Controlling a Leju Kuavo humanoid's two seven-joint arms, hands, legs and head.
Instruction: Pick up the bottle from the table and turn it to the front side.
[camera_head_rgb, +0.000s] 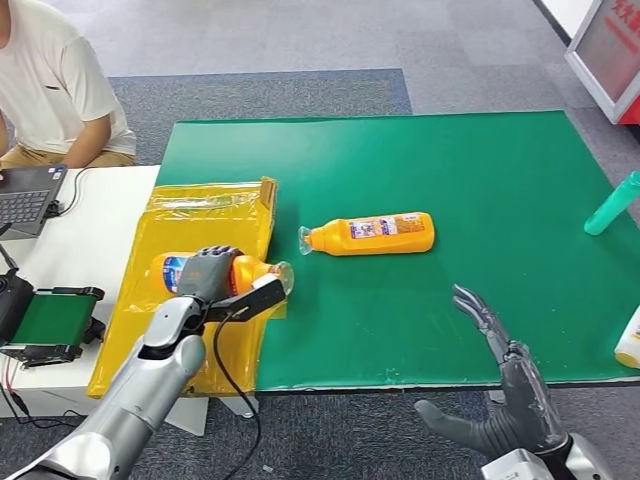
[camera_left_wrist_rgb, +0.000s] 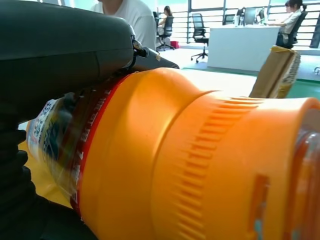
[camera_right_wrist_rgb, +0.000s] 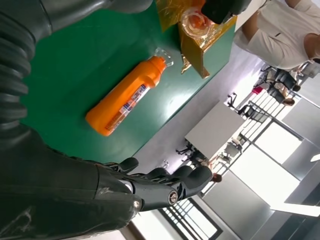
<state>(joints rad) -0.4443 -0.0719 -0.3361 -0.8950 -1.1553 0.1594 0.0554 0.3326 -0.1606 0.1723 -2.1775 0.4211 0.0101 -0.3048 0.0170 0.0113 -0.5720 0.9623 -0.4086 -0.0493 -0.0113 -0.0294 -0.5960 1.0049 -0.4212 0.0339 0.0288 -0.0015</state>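
Left hand (camera_head_rgb: 205, 275) fingers clamped on bottle (camera_head_rgb: 249, 270), long axis sideways, cap rightward; right hand (camera_head_rgb: 498, 385) fingers apart, well clear.

From my head camera the room is evenly and brightly lit from above, and the green mat (camera_head_rgb: 453, 200) shows only soft, short shadows. The yellow-taped cardboard throws back patchy glare along its creases. At my left wrist the orange bottle (camera_left_wrist_rgb: 181, 165) sits so close to the lens that its cap end goes soft and blurred, while the office behind stays sharper. At my right wrist the windows (camera_right_wrist_rgb: 271, 150) are blown out white, leaving my right hand (camera_right_wrist_rgb: 158, 185) dark against them.
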